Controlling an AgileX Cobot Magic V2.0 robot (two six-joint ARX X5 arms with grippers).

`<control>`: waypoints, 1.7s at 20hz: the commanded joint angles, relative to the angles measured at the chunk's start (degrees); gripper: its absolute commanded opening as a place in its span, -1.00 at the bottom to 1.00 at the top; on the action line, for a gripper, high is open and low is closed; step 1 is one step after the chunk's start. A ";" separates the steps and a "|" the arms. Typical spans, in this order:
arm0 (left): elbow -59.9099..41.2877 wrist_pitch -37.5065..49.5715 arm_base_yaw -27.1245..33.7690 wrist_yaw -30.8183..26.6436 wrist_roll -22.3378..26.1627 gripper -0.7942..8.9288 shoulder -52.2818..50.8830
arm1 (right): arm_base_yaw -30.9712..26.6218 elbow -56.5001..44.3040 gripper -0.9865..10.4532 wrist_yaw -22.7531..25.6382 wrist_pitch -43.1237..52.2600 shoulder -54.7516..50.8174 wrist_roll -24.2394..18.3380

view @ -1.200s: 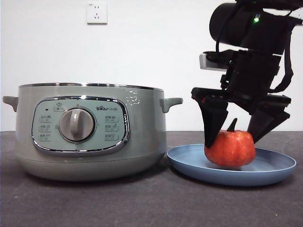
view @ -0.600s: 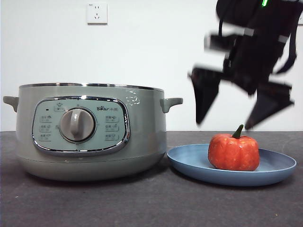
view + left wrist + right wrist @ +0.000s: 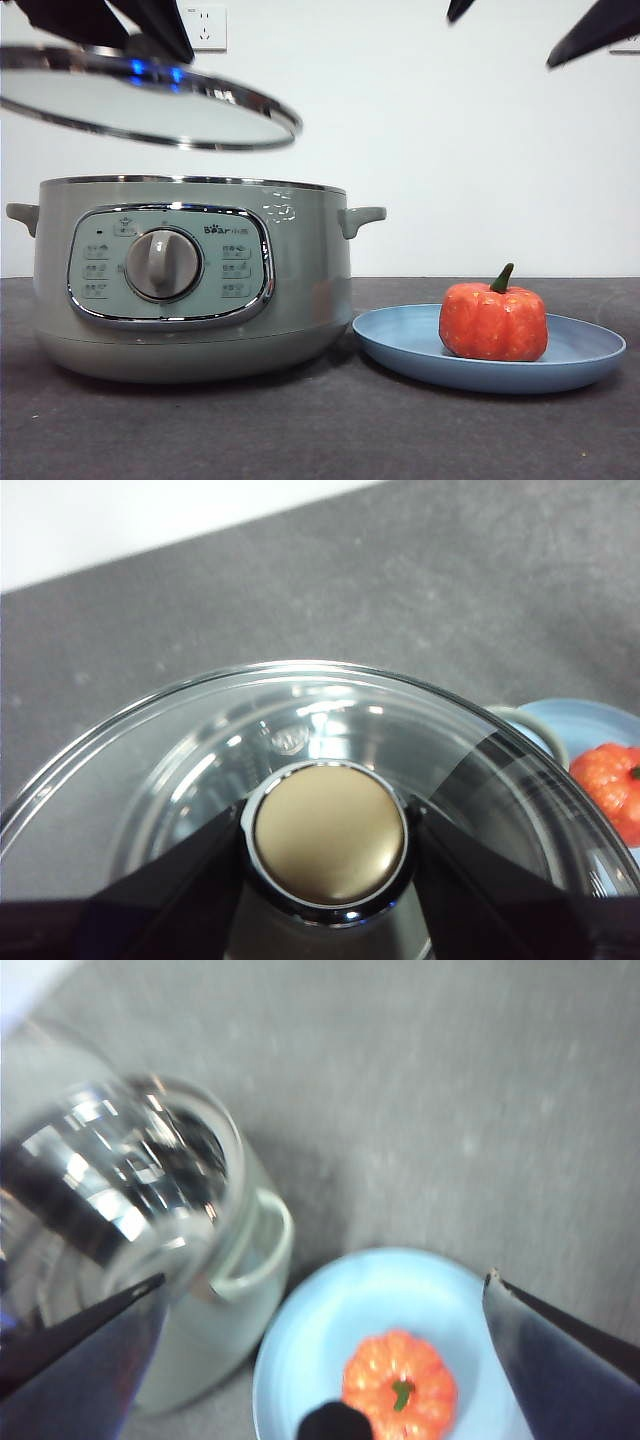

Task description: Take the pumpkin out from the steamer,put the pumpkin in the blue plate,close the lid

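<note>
Glass lid (image 3: 150, 105), steel-rimmed, hangs tilted in the air above the steamer (image 3: 190, 275), clear of its rim; front view shows it at upper left under dark jaw tips. Left gripper (image 3: 328, 832) has its 2 jaws closed on the lid's pale knob (image 3: 328, 832), 1 on either side, pinching it. Steamer sits uncovered on the dark table (image 3: 300, 430), dial and control panel facing the front camera. Just right of the steamer, blue plate (image 3: 400, 345) rests flat on the table, its rim near the steamer's base; whether they touch, cannot tell. Pumpkin (image 3: 493, 320) sits upright on the plate, stem up. Right gripper (image 3: 320, 1360) is high above the plate, jaws spread wide and holding nothing; only 2 black tips show at the front view's top right corner.
</note>
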 commanded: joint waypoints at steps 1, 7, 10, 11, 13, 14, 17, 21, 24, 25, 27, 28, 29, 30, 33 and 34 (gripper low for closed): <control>0.28 4.83 -0.68 0.11 -0.42 -0.85 1.70 | 0.09 -0.33 0.16 0.24 0.17 -2.38 0.37; 0.28 9.31 -0.79 1.40 -0.46 -0.85 8.70 | 0.09 -0.33 0.16 0.24 0.00 -5.05 0.35; 0.28 8.94 -0.79 1.62 -0.46 -0.85 10.73 | 0.09 -0.33 0.16 0.24 -0.15 -5.01 0.35; 0.28 8.85 -0.81 1.68 -0.46 -0.85 11.08 | 0.09 -0.33 0.16 0.24 -0.15 -5.01 0.35; 0.28 8.11 -0.81 1.66 -0.46 -0.85 11.37 | 0.09 -0.33 0.16 0.24 -0.15 -5.01 0.35; 0.28 7.91 -0.81 1.66 -0.46 -0.85 11.45 | 0.09 -0.33 0.16 0.24 -0.15 -5.01 0.33; 0.28 7.80 -0.79 1.64 -0.46 -0.85 11.45 | 0.09 -0.33 0.16 0.24 -0.15 -5.01 0.33; 0.28 8.72 -0.79 1.64 -1.27 -0.85 11.47 | 0.09 -0.33 0.16 0.22 -0.15 -5.01 0.35; 0.28 9.14 -0.81 1.77 -1.92 -0.85 11.50 | 0.09 -0.33 0.16 0.20 -0.15 -5.01 0.33; 0.28 9.09 -0.81 1.84 -1.97 -0.85 11.50 | 0.09 -0.33 0.16 0.20 -0.17 -5.01 0.33; 0.28 9.07 -0.79 2.25 -2.05 -0.85 11.67 | 0.09 -0.33 0.16 0.17 -0.22 -5.01 0.35; 0.28 9.20 -0.79 2.86 -2.08 -0.85 11.82 | 0.09 -0.33 0.16 0.17 -0.33 -5.01 0.35; 0.28 9.27 -0.79 3.04 -2.19 -0.85 11.93 | 0.09 -0.33 0.16 0.17 -0.46 -5.01 0.35; 0.28 9.35 -0.79 3.10 -2.47 -0.85 12.24 | 0.09 -0.33 0.16 0.17 -0.70 -5.01 0.35; 0.28 8.57 -0.79 3.06 -3.06 -0.85 12.85 | 0.09 -0.33 0.16 0.20 -1.64 -5.01 0.33; 0.28 7.69 -0.79 2.95 -3.08 -0.85 12.92 | 0.09 -0.33 0.16 0.20 -2.03 -5.01 0.33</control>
